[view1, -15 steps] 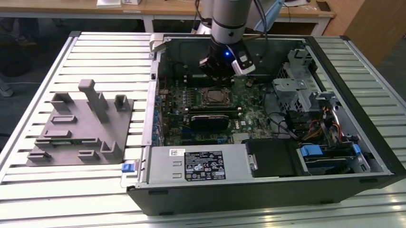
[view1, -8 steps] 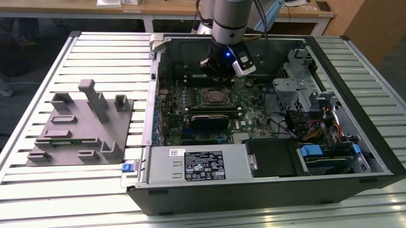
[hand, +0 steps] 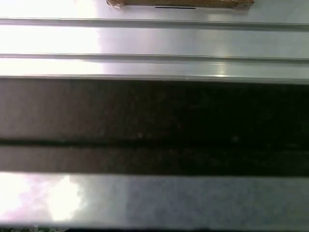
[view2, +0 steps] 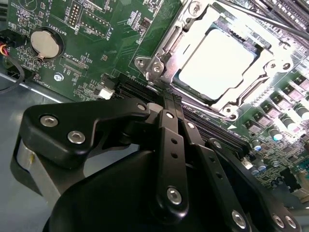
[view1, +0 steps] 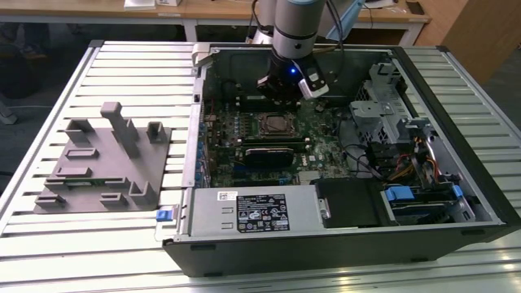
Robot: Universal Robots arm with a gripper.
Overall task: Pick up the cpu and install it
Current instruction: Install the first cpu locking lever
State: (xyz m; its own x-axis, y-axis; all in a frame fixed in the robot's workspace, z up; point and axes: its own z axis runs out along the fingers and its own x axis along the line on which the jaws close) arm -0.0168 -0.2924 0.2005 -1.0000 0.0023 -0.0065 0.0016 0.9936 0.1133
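In the exterior view, a grey plastic fixture with upright blocks (view1: 102, 162) lies on the slatted aluminium table (view1: 49, 122) at about nine o'clock from the open black computer case (view1: 342, 146). Inside the case, the green motherboard (view1: 269, 140) carries the dark square socket frame with metal rim (view1: 277, 124) near its centre. The arm's black gripper (view1: 287, 91) hangs just above the socket, at its twelve o'clock. In the second wrist view, the small flat square cpu with a pale silver-white top (view2: 217, 64) sits seated in the socket frame (view2: 159, 63), at one o'clock from the gripper's black linkage bars (view2: 169, 159). The fingers are together; nothing is seen held.
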